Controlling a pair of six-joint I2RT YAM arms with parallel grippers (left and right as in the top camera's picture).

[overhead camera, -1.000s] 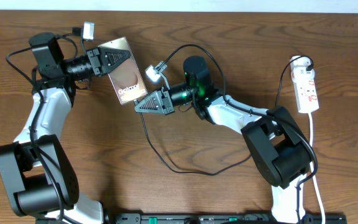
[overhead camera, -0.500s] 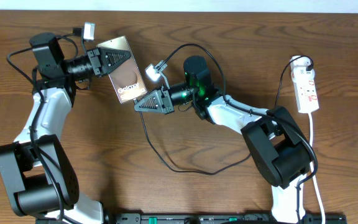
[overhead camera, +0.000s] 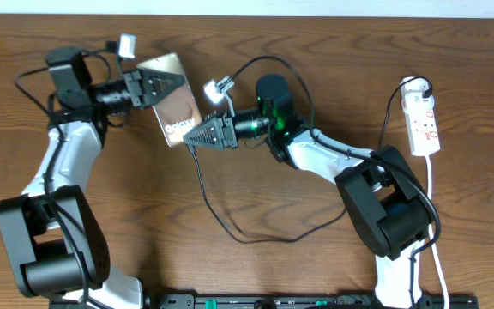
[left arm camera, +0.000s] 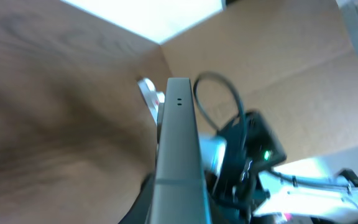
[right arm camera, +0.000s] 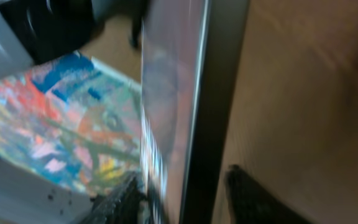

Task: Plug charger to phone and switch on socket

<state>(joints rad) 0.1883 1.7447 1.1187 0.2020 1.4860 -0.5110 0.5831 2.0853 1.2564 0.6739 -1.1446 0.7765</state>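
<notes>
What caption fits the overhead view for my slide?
Left pincer holds the phone; right pincer at its lower end, charger looped below, socket far right.

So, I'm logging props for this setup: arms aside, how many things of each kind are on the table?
Phone: 1
Charger cable: 1
Power strip: 1
Total: 3

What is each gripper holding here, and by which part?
The left gripper grips the phone by its end away from the lettering. The right gripper straddles the opposite end; it is opening, not gripping.
</notes>
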